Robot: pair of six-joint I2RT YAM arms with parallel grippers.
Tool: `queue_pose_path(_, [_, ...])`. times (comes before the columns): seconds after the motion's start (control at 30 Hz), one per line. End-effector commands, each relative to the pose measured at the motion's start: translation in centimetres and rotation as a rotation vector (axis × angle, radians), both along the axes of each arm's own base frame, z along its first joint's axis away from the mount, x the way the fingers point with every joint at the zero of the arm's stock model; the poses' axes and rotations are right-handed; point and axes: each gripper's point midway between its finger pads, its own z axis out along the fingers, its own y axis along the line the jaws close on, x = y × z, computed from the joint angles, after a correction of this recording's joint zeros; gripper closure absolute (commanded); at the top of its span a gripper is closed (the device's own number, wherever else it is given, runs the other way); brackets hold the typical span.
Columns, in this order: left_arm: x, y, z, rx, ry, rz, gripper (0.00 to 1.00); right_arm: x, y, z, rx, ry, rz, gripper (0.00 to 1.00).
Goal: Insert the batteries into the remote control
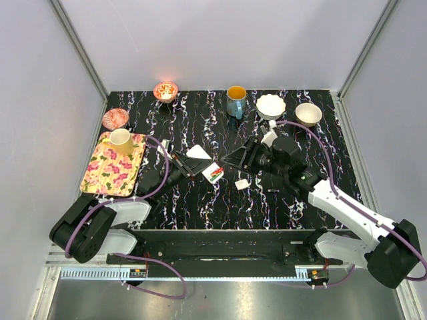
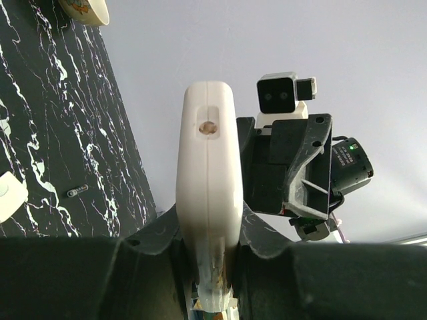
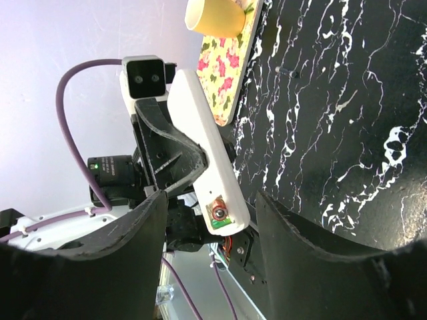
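Observation:
My left gripper is shut on the white remote control and holds it above the table. In the left wrist view the remote stands edge-on between the jaws of the left gripper. My right gripper is open and faces it. In the right wrist view the right gripper has a finger on each side of the remote, apart from it. The remote's open end shows the end of a red battery, beside a green one. One small dark battery lies on the table, also in the left wrist view. Other batteries are in the remote.
A small white cover piece lies on the black marble table. A floral tray with a yellow cup is at the left. Bowls and a blue mug line the far edge.

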Motion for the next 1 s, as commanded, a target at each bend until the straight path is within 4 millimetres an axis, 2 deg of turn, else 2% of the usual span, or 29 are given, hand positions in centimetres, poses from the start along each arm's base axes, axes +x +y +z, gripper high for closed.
queue_pose_path(0.0, [-2.8,2.2,11.2,-0.275,-0.403,0.021,1.0,-0.3,0.3,0.1,0.03,-0.008,0.025,0.4])
queue_pose_path(0.43, [-3.0,2.3,11.5,-0.28,-0.41,0.022,1.0,-0.6,-0.1,-1.7,-0.001,0.024,0.022,0.41])
queue_pose_path(0.97, [-3.0,2.3,11.8,-0.285,-0.417,0.02,1.0,-0.9,0.7,-3.3,-0.001,0.074,0.065,0.41])
